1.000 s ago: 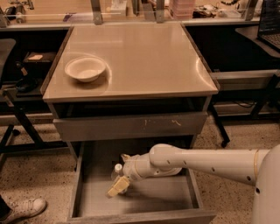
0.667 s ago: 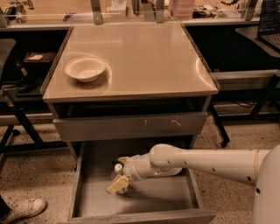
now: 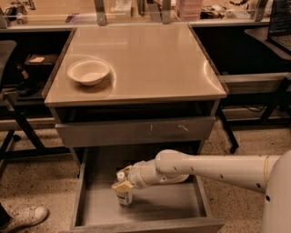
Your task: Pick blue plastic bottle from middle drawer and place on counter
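Note:
The blue plastic bottle (image 3: 124, 197) stands upright in the open middle drawer (image 3: 159, 205), near its left half, with its white cap (image 3: 121, 174) at the top. My gripper (image 3: 120, 185) reaches in from the right on a white arm and is closing on the bottle's upper part, just under the cap. The bottle's base looks to be on or just above the drawer floor. The tan counter (image 3: 150, 59) is above, on top of the grey cabinet.
A white bowl (image 3: 88, 71) sits on the counter's left side. The drawer above, its grey front (image 3: 136, 132) scratched, is closed over the rear of the open drawer. A cluttered bench (image 3: 136, 11) runs behind. A shoe (image 3: 25, 216) is at lower left.
The arm has hardly moved. The bottle's labelled body now shows upright below the gripper.

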`<state>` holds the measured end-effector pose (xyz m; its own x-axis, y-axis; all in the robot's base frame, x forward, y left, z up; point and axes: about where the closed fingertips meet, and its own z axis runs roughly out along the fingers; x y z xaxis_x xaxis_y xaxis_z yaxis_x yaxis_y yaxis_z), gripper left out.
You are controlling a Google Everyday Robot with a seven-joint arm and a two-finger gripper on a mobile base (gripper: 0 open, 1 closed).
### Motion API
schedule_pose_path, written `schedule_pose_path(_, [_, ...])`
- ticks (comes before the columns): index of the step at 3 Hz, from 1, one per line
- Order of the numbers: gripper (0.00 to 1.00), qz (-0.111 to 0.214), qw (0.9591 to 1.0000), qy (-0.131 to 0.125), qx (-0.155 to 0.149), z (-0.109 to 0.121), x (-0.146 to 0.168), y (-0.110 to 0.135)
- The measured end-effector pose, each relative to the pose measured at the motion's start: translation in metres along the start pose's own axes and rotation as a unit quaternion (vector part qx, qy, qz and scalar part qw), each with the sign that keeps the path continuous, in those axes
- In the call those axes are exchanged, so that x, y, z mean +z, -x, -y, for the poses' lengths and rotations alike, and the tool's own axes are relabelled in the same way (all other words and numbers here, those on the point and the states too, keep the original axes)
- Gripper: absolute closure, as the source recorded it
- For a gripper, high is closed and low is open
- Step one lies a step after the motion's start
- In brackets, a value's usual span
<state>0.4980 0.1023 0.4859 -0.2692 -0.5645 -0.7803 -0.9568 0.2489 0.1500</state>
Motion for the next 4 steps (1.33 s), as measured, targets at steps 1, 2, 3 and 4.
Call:
schedule_pose_path(1, [0.88, 0.000, 0.9997, -0.006, 0.022, -0.012, -0.012, 0.001])
schedule_pose_path(2, [1.00, 0.011, 0.9981, -0.027, 0.055, -0.029, -0.040, 0.012])
schedule_pose_path(3, [1.00, 0.024, 0.9953, -0.065, 0.067, -0.041, -0.080, 0.036])
schedule_pose_path(4, [1.00, 0.029, 0.9925, -0.111, 0.041, -0.041, -0.117, 0.069])
